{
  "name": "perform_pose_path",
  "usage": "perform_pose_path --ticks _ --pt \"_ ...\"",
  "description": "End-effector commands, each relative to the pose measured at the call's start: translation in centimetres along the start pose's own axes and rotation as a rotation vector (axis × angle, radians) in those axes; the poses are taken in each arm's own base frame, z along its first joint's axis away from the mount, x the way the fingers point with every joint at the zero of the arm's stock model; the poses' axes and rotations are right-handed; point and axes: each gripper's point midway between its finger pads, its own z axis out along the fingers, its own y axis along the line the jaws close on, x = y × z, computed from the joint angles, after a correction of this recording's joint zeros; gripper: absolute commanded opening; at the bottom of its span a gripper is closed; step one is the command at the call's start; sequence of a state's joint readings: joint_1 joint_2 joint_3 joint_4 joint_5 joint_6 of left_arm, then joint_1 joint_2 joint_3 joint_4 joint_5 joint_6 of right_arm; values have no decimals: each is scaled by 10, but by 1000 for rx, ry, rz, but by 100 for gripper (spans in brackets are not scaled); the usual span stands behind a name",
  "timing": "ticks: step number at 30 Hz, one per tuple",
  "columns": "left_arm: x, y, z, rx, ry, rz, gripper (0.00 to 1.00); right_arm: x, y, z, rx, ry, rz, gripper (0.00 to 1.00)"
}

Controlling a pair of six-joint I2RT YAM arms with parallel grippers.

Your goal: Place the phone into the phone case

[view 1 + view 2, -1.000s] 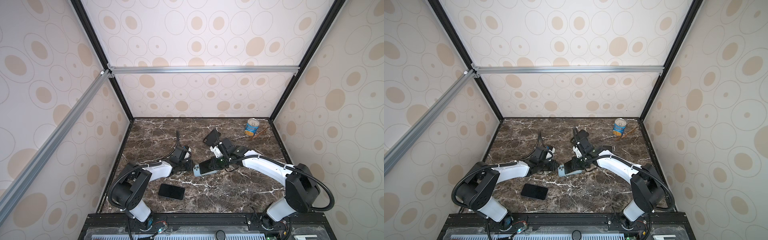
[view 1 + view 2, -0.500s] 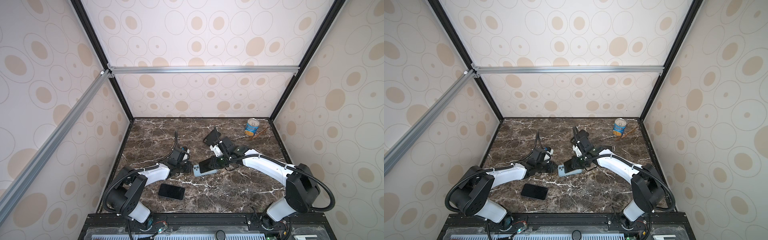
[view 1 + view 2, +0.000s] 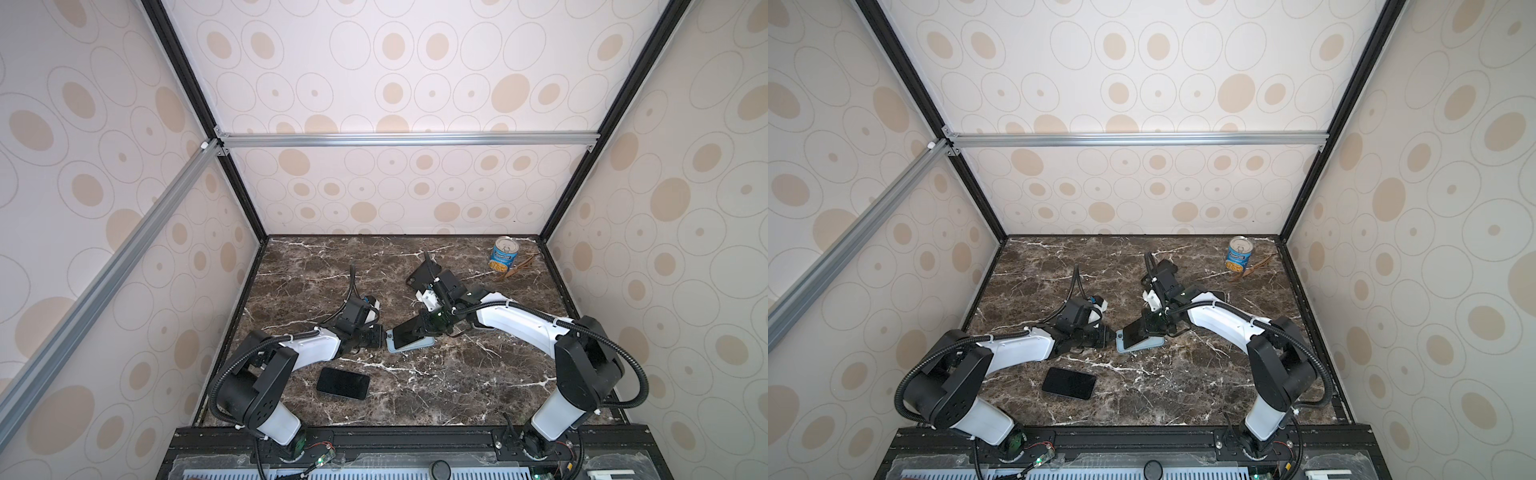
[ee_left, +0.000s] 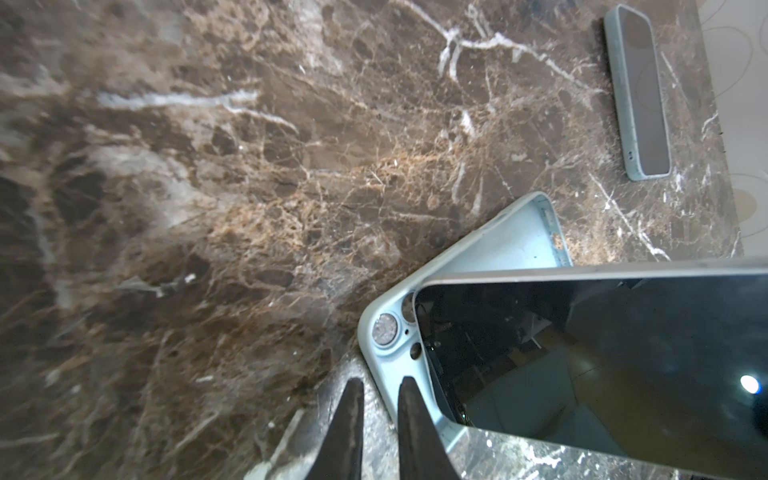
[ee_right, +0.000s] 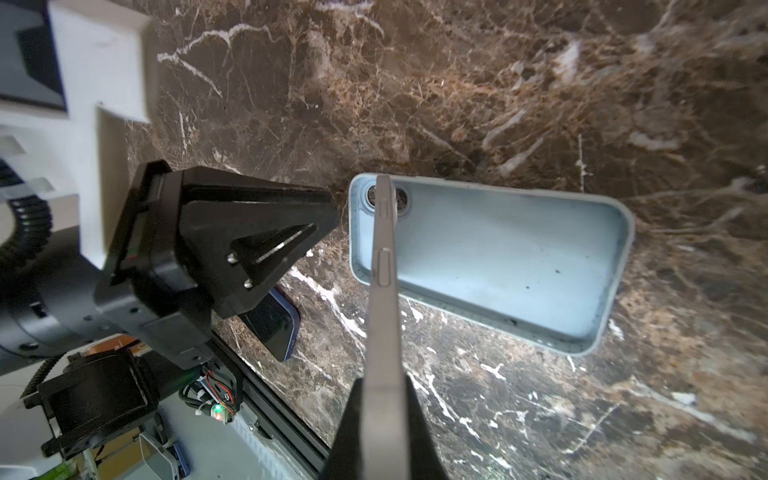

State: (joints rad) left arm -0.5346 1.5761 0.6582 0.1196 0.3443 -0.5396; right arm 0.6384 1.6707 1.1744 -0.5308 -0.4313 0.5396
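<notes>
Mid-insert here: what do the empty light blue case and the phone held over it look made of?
Light blue case: looks like soft silicone or rubbery plastic, matte, no glare, dust specks clinging inside.
Phone: glossy black glass face mirroring the room; pale matte frame, probably metal.

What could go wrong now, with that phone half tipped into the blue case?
First, the phone is tilted, only its free end inside the phone case; pressed down by the right tool, it might catch on the rim instead of seating. Second, the case lies loose on the table, and the left tool seems only to brace one corner, so the case could slide or swivel away.
</notes>
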Motion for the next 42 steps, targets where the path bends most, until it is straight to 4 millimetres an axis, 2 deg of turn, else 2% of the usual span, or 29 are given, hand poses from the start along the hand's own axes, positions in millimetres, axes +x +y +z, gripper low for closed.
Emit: perform_pose_path --ticks 1,10,16,23,33,42 --pt "1 -1 6 28 8 -26 17 3 -5 3 2 25 39 0" --pt "10 -2 13 63 29 -48 18 15 -37 17 3 80 145 0" --pt "15 -2 16 71 42 -59 19 21 -45 28 -62 119 190 0" --pt "14 -2 16 74 41 -59 21 22 -50 31 -113 154 221 0" --pt "16 -2 16 73 46 -61 24 29 -73 40 -141 185 279 0" --pt "19 -2 16 81 53 -72 24 35 -85 54 -172 202 307 0"
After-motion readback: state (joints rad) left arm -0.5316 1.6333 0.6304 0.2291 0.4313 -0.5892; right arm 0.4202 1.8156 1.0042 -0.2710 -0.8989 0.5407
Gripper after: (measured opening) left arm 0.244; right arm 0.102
